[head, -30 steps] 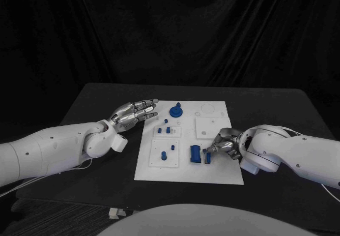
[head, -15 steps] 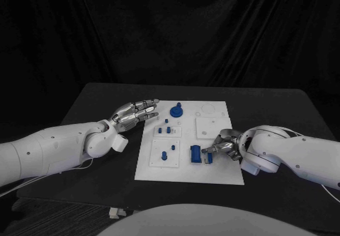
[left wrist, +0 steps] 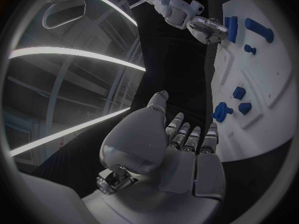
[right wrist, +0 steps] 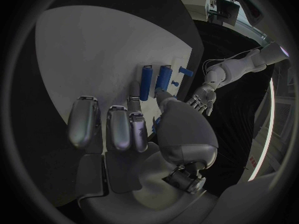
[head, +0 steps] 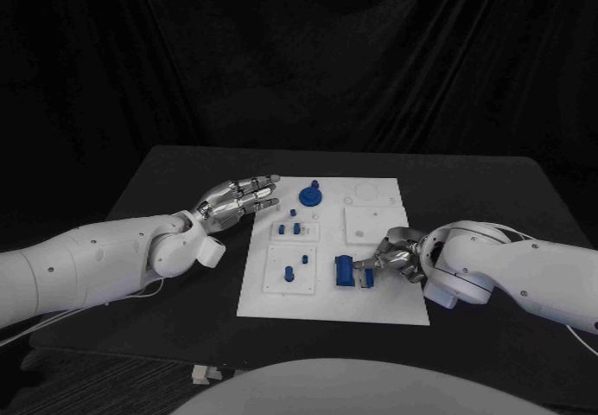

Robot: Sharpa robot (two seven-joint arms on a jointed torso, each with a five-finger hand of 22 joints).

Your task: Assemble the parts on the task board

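Right hand at the blue blocks on the white board, left hand idle beside it.

The right hand (head: 389,255) is held above the board (head: 386,303) with its fingertips against a narrow blue block (head: 365,277), which stands just beside a wider blue block (head: 343,271); whether it grips the piece I cannot tell. The left hand (head: 237,197) hovers over the table (head: 162,181) off the board's far left corner, fingers extended and loosely apart, holding nothing. A round blue knob (head: 310,193) sits near that corner.
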